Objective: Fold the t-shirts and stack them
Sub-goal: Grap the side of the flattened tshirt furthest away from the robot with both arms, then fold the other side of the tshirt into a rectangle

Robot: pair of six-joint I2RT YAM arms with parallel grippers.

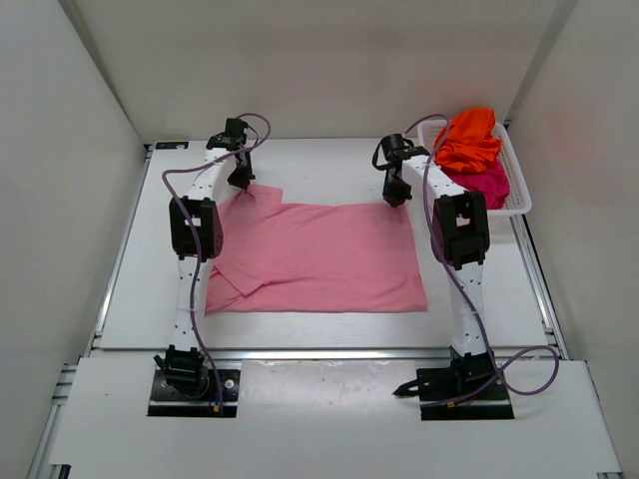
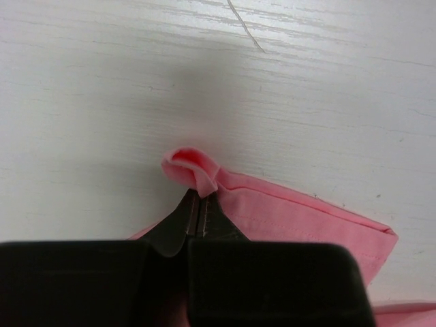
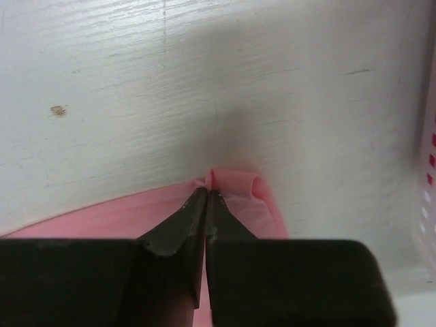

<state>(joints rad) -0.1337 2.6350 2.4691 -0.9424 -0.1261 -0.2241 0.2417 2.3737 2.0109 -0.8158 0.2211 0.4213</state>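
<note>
A light pink t-shirt (image 1: pixel 319 257) lies spread flat across the middle of the table. My left gripper (image 1: pixel 241 185) is at its far left corner, shut on a pinched fold of the pink fabric (image 2: pixel 197 174); the left gripper (image 2: pixel 198 197) shows its tips together. At the far right corner my right gripper (image 1: pixel 396 200) is shut on the shirt's edge (image 3: pixel 235 184), the right gripper (image 3: pixel 208 193) tips closed on a small pleat. An orange t-shirt (image 1: pixel 467 140) and a magenta t-shirt (image 1: pixel 486 185) lie bunched in the basket.
A white mesh basket (image 1: pixel 519 195) stands at the back right, its wall (image 3: pixel 428 184) close beside my right gripper. White walls enclose the table on three sides. A thin thread (image 2: pixel 245 27) lies on the tabletop beyond the left gripper.
</note>
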